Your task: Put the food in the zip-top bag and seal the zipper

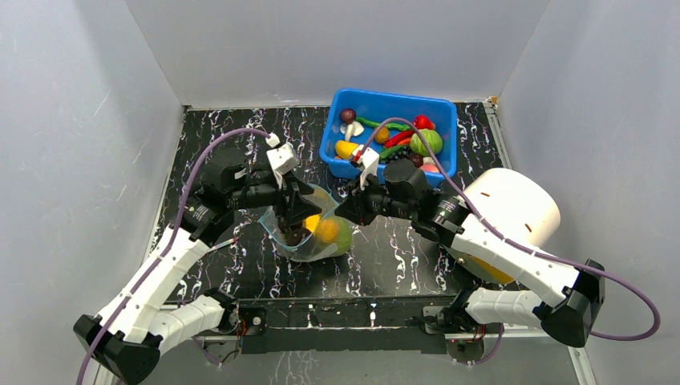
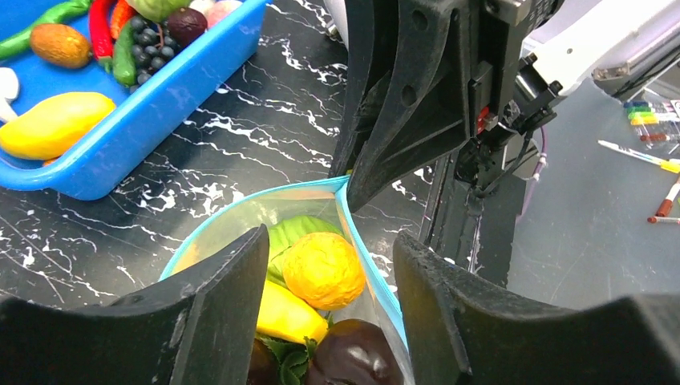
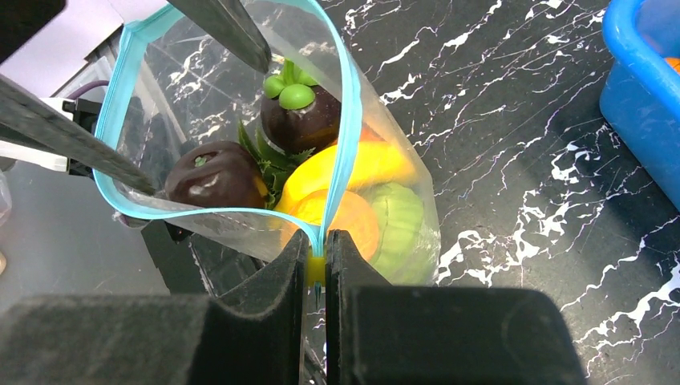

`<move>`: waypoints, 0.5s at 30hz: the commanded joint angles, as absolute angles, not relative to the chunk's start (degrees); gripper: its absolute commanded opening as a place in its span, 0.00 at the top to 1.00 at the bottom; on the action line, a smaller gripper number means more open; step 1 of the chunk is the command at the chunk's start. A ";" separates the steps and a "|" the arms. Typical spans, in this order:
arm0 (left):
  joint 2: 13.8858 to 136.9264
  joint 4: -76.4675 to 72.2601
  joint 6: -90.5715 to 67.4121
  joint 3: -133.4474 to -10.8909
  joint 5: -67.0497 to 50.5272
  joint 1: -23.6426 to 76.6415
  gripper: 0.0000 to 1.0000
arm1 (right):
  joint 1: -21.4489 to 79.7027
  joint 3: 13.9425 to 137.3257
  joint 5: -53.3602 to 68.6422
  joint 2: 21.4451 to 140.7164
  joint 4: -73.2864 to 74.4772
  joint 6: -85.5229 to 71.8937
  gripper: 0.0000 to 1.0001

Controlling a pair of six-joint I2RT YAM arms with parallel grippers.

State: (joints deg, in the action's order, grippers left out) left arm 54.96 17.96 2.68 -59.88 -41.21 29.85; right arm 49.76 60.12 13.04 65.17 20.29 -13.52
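The clear zip-top bag [image 1: 309,238] stands upright mid-table with its mouth wide open. Its teal zipper [image 3: 343,120] loops round the rim. Inside lies food: an orange ball [image 2: 321,269], a yellow piece [image 2: 287,314], a green cabbage [image 3: 401,224] and two dark purple fruits [image 3: 216,172]. My left gripper [image 2: 329,241] is open over the bag's open mouth, with both fingers above it. My right gripper [image 3: 318,241] is shut on the zipper's end, with a yellow tab [image 3: 317,269] between its jaws.
A blue bin [image 1: 446,120] with several more toy fruits and vegetables sits at the back right. A white cylinder [image 1: 517,204] stands by the right arm. White walls close in the table on three sides.
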 commanded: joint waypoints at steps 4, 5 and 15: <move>55.85 15.79 5.09 -58.35 -44.29 32.18 0.47 | 49.18 60.23 12.57 64.22 14.68 -14.25 1.00; 55.77 15.77 4.94 -57.59 -43.83 32.52 0.48 | 49.09 60.25 12.57 64.37 14.63 -14.32 1.00; 58.02 15.73 6.81 -55.75 -42.29 35.15 0.51 | 48.43 60.18 12.75 63.74 14.29 -13.83 1.00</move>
